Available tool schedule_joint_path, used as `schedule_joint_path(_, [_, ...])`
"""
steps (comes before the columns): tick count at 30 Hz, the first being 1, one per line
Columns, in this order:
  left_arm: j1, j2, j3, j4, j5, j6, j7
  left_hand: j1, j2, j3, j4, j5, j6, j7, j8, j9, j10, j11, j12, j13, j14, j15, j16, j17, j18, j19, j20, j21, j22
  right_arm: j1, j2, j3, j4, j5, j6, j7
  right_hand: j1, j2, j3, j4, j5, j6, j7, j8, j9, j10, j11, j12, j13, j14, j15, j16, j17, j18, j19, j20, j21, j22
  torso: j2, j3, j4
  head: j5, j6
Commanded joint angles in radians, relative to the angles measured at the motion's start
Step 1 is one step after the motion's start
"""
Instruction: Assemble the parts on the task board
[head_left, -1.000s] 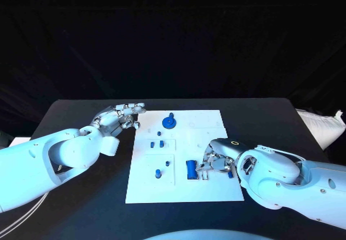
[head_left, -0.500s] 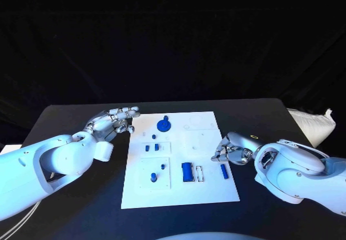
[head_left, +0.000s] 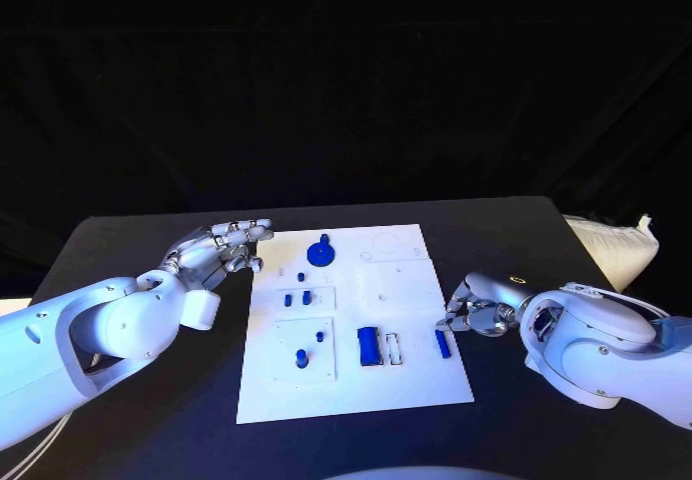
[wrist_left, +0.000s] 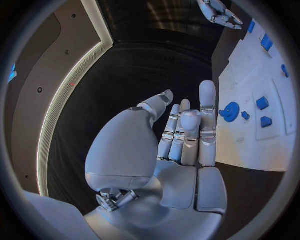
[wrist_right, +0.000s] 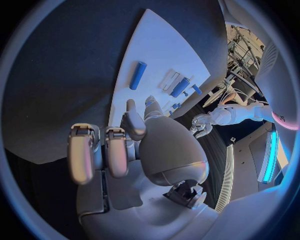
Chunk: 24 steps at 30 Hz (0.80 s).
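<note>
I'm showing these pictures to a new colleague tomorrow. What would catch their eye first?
Probably the white task board in the middle of the black table, dotted with small blue parts such as the round blue part at its far end. Next, the left hand off the board's far left corner and the right hand at its right edge, both holding nothing.

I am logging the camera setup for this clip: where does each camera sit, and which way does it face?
Head view: on the robot's head, looking down at the task board on the black table; both arms enter, left hand and right hand.
Left wrist view: behind the left hand, facing over its fingers to the task board.
Right wrist view: behind the right hand, facing the task board.
All three share the board; both wrist views also catch the other hand.
</note>
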Motion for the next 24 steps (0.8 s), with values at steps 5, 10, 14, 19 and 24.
schedule_joint_path(5, [-0.002, 0.0, 0.0, 0.004, -0.008, 0.018, 0.005, 0.003, 0.011, -0.002, -0.004, 0.006, -0.007, 0.0, 0.005, 0.001, -0.008, 0.002, 0.007, 0.001, -0.008, 0.002, 0.004, -0.001, 0.012, -0.009, 0.001, 0.005, -0.001, -0.011, 0.006, -0.002, -0.007, -0.071, 0.052, -0.025, 0.006, -0.034, 0.008, 0.023, 0.032, -0.005, 0.004, -0.009, 0.0, 0.03, 0.001, 0.16, 0.106, 0.096, 0.009, 0.011, 0.216, -0.009, 0.057, 0.007, 0.012, 0.163, 0.001, -0.001, 0.0, -0.002, -0.002])
schedule_joint_path(10, [-0.002, 0.0, 0.0, 0.004, -0.008, 0.018, 0.005, 0.003, 0.011, -0.002, -0.004, 0.006, -0.007, 0.0, 0.005, 0.001, -0.008, 0.002, 0.007, 0.001, -0.008, 0.002, 0.004, -0.001, 0.012, -0.009, 0.001, 0.005, -0.001, -0.02, 0.017, -0.002, -0.014, -0.075, 0.076, -0.028, 0.005, -0.04, 0.017, 0.035, 0.04, -0.001, 0.002, -0.007, 0.004, 0.047, 0.001, 0.247, 0.154, 0.098, 0.009, 0.016, 0.225, -0.011, 0.061, 0.008, 0.019, 0.17, 0.001, -0.0016, 0.0005, -0.002, -0.004])
schedule_joint_path(14, [-0.002, -0.001, 0.0, 0.004, -0.008, 0.018, 0.005, 0.003, 0.011, -0.002, -0.004, 0.006, -0.007, 0.0, 0.005, 0.001, -0.008, 0.002, 0.007, 0.001, -0.008, 0.002, 0.004, -0.001, 0.012, -0.009, 0.001, 0.005, -0.001, -0.029, 0.028, -0.002, -0.021, -0.077, 0.095, -0.032, 0.001, -0.051, 0.028, 0.056, 0.038, 0.007, 0.0, -0.003, 0.012, 0.082, -0.001, 0.409, 0.237, 0.103, 0.008, 0.032, 0.252, -0.016, 0.07, 0.007, 0.036, 0.189, 0.002, -0.0002, -0.0001, 0.0, -0.006])
schedule_joint_path(19, [-0.003, -0.002, 0.0, 0.003, -0.008, 0.018, 0.004, 0.003, 0.011, -0.002, -0.004, 0.006, -0.007, 0.0, 0.005, 0.001, -0.008, 0.002, 0.007, 0.001, -0.008, 0.002, 0.004, -0.001, 0.012, -0.009, 0.001, 0.005, -0.001, -0.035, 0.038, -0.002, -0.03, -0.082, 0.109, -0.035, -0.004, -0.06, 0.034, 0.068, 0.035, 0.008, 0.0, -0.002, 0.017, 0.092, 0.0, 0.455, 0.259, 0.105, 0.009, 0.038, 0.263, -0.018, 0.073, 0.007, 0.043, 0.196, 0.001, -0.0012, 0.0003, 0.0, -0.007])
schedule_joint_path(24, [-0.003, -0.002, 0.0, 0.003, -0.008, 0.019, 0.003, 0.002, 0.011, -0.002, -0.004, 0.006, -0.007, 0.0, 0.007, 0.002, -0.008, 0.001, 0.009, 0.001, -0.008, 0.002, 0.005, 0.0, 0.012, -0.009, 0.001, 0.005, -0.001, -0.038, 0.049, -0.002, -0.038, -0.089, 0.121, -0.036, 0.001, -0.065, 0.038, 0.069, 0.027, 0.005, 0.001, -0.003, 0.019, 0.091, 0.001, 0.456, 0.261, 0.105, 0.01, 0.038, 0.263, -0.018, 0.073, 0.008, 0.043, 0.197, 0.001, -0.0012, 0.001, 0.001, -0.009])
